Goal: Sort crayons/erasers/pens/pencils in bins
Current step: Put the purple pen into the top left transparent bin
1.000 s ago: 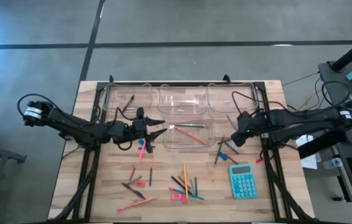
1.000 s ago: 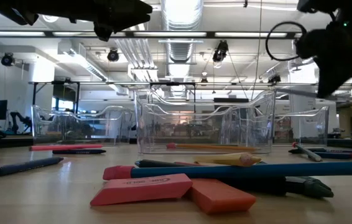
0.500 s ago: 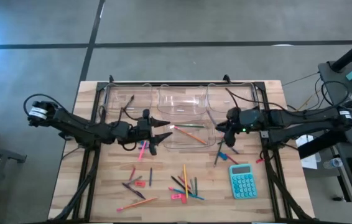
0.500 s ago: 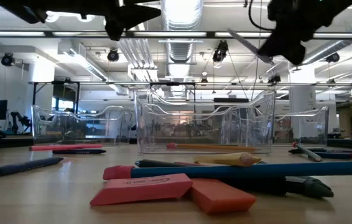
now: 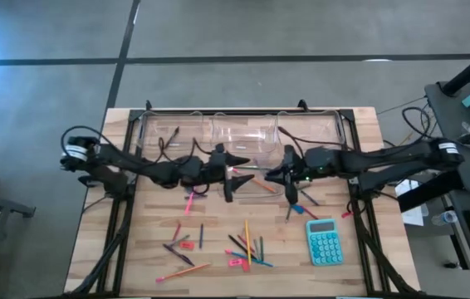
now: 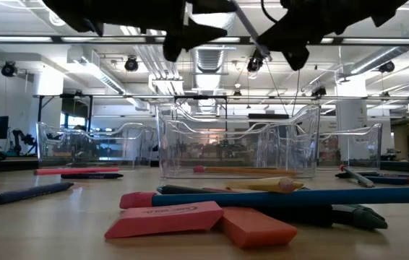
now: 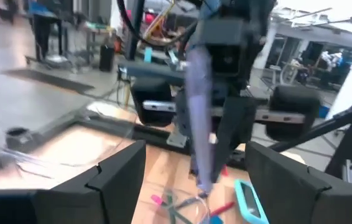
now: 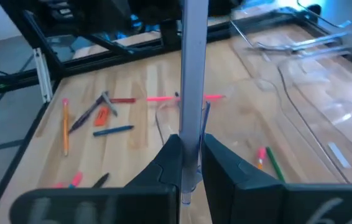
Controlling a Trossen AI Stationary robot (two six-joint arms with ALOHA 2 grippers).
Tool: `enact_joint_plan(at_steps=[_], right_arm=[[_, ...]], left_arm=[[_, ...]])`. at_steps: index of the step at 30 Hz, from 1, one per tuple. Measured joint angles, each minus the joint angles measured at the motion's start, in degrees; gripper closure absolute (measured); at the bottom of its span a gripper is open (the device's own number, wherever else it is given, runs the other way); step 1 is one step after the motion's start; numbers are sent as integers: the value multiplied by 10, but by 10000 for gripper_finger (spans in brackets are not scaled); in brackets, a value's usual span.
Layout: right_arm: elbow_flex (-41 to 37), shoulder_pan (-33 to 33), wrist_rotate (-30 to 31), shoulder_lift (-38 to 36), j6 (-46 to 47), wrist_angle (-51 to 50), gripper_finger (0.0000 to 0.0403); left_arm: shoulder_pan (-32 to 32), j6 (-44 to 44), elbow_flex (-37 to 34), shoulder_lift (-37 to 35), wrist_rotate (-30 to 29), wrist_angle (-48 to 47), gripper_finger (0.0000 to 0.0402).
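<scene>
My right gripper [image 5: 288, 176] is shut on a grey-purple pen [image 8: 193, 74] above the right end of the near middle bin [image 5: 256, 184]. That bin has an orange and a green pencil [image 5: 256, 169] in it. My left gripper [image 5: 238, 178] hangs open over the same bin. It faces the pen from the left, a little apart from it, and has nothing between its fingers [image 7: 117, 180]. Three more clear bins [image 5: 243, 129] stand in a row along the far edge. Loose pencils, pens, crayons and erasers [image 5: 218, 245] lie on the table's near half. My right gripper pinches the pen between its two fingers [image 8: 170, 162] near one end [image 8: 189, 140], and a short stub shows behind them. The fingers come about level from the table's right and lie across the pen. The pen is lifted clear and slants above the bin [image 6: 251, 32].
A teal calculator [image 5: 321, 241] lies near the right front. A pink pencil [image 5: 191, 198] lies left of the near bin. Pink erasers [image 6: 165, 219] and a blue stick [image 6: 277, 196] lie at the table's near edge, close to the low camera.
My right gripper has carried the pen toward the table's left, risen a little and tipped up from pointing down to nearly level. My left gripper has moved toward the table's right over the near bin, rolled somewhat and opened wider.
</scene>
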Motion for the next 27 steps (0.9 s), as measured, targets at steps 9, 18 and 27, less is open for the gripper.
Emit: enact_joint_plan(at_steps=[9,18,27], right_arm=[[0,-1,-19,43,-7,65,374],[0,-2,-21,73,-9,102,374],[0,-2,-16,75,-6,106,374]], left_arm=[[19,-27,3,14,9,0,143],[19,-26,3,14,31,11,165],[19,-23,3,14,40,14,301]])
